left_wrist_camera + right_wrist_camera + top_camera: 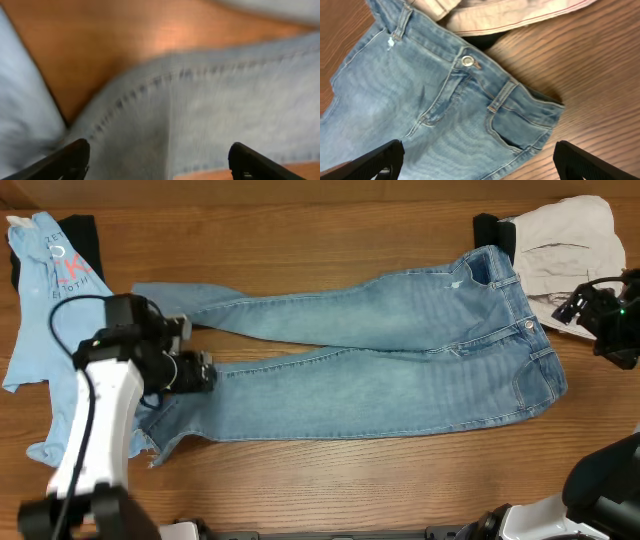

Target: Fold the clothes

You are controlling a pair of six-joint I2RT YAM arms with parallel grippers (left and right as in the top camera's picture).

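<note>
Jeans (400, 340) span the table (300, 240); bare wood flanks them lengthwise.

Surface (330, 205): wood, mid-brown, with the grain running left to right in my overhead view. Wood is visible along the far edge, along the near edge and in a narrow wedge near the centre. In my left wrist view the surface (125, 40) appears orange-brown and blurred, with a pale patch of glare. In my right wrist view the surface (600, 95) shows distinct dark grain lines running diagonally.
</note>
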